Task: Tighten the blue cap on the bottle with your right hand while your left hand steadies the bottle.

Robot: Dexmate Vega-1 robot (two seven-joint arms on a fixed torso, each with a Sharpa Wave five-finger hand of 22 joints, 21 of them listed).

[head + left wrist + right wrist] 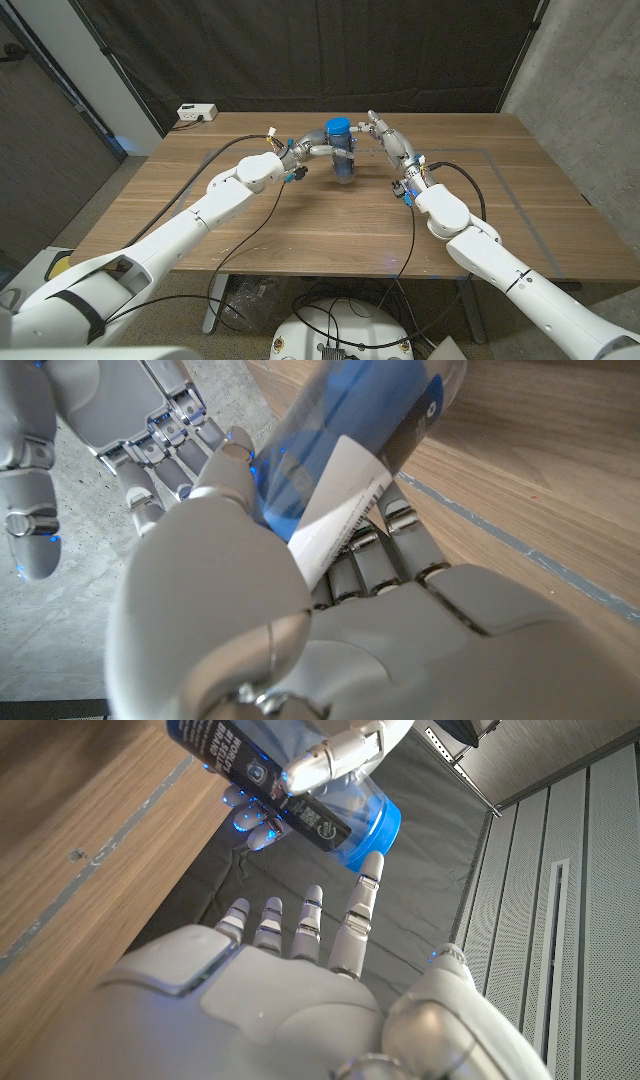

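Left hand [305,151] first: we've got it wrapped round the clear plastic bottle w/ black-and-white label [343,160], fingers and thumb clamped on the body, per left wrist view [330,490]. Bottle's held up off the wooden table [330,230], above its far-centre area, round blue screw cap [338,128] on top. Right hand [385,133] sits just beside the cap on the bottle's right, fingers spread and straight, holding nothing; in right wrist view its fingertips [368,870] reach to the cap's rim [385,825], contact unclear.

Step in hand, as we judge it: getting the right hand onto the cap. To do it well we'd:
- keep the left grip low on the bottle body, away from the cap, so right-hand fingers have room
- curl thumb + fingers evenly round the cap rim before any twist
- turn about the bottle's axis, not sideways, else bottle tilts in the left grip
- squeeze left firm; thin plastic prob. flexes.
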